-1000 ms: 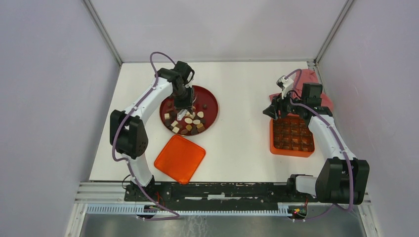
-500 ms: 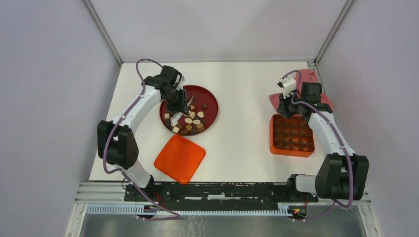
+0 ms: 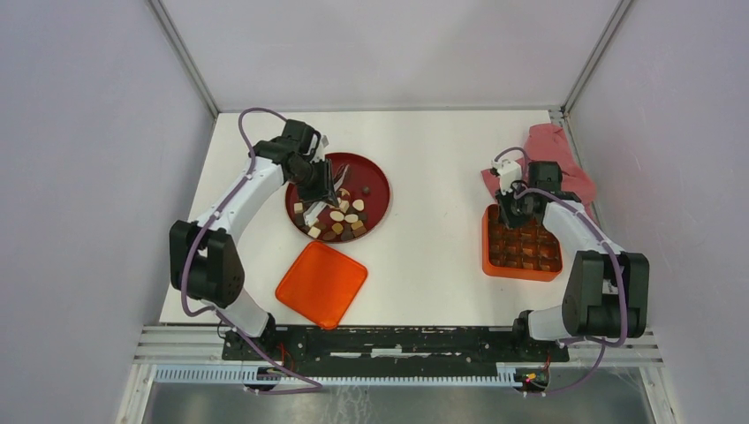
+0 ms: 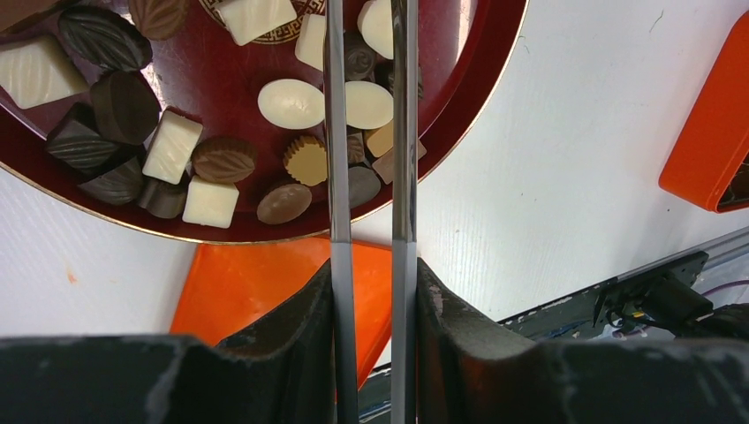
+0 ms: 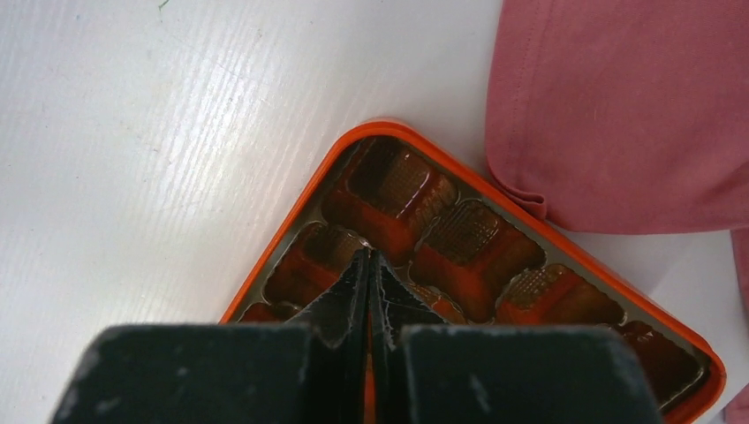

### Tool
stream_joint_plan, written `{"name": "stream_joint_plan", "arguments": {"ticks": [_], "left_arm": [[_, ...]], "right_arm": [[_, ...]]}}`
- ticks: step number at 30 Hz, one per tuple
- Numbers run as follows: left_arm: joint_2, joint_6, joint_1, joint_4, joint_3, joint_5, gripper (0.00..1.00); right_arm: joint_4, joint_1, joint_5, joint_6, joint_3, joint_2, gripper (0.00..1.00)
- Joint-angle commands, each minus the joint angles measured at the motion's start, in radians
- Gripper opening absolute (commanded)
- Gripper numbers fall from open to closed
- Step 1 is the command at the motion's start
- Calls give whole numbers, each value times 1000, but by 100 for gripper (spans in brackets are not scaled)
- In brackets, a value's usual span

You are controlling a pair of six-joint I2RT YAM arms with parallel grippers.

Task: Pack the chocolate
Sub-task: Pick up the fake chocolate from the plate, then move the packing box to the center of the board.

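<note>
The chocolate (image 3: 340,219) is a heap of small dark, tan and white pieces on the near half of the round dark red plate (image 3: 375,181). In the left wrist view the chocolate (image 4: 291,103) lies close together on the plate (image 4: 221,88). My left gripper (image 3: 316,181) (image 4: 373,265) is shut on a pair of metal tongs (image 4: 338,132), whose two blades reach over the pieces with a gap between them. My right gripper (image 3: 510,212) (image 5: 367,254) is shut and holds nothing, its tips over the far left corner of the orange compartment box (image 3: 523,265) (image 5: 291,221). The compartments in view look empty.
An orange lid (image 3: 321,283) (image 4: 238,283) lies flat just in front of the plate. A pink cloth (image 3: 556,146) (image 5: 618,106) is bunched at the back right, touching the box's far edge. White walls close in the table on three sides.
My right gripper has shut and moved down over the box's far left corner. My left arm has swung a little left with the tongs still held over the plate.
</note>
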Motion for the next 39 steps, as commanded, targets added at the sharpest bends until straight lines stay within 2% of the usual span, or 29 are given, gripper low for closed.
{"name": "stream_joint_plan", "arguments": {"ticks": [1, 12, 22, 28, 33, 39], "left_arm": [[-64, -41, 8, 47, -12, 29, 2], [-104, -58, 12, 56, -45, 39, 2], [-130, -87, 12, 85, -78, 74, 2], [-109, -86, 13, 100, -95, 63, 2], [-107, -98, 13, 114, -88, 85, 2], [-139, -103, 10, 132, -100, 128, 2]], "right_arm": [[52, 6, 4, -2, -17, 21, 4], [143, 60, -133, 105, -1, 100, 5], [370, 221, -304, 455, 84, 225, 5], [426, 345, -357, 569, 227, 360, 5], [375, 361, -364, 508, 324, 379, 6], [204, 327, -487, 184, 348, 254, 8]]}}
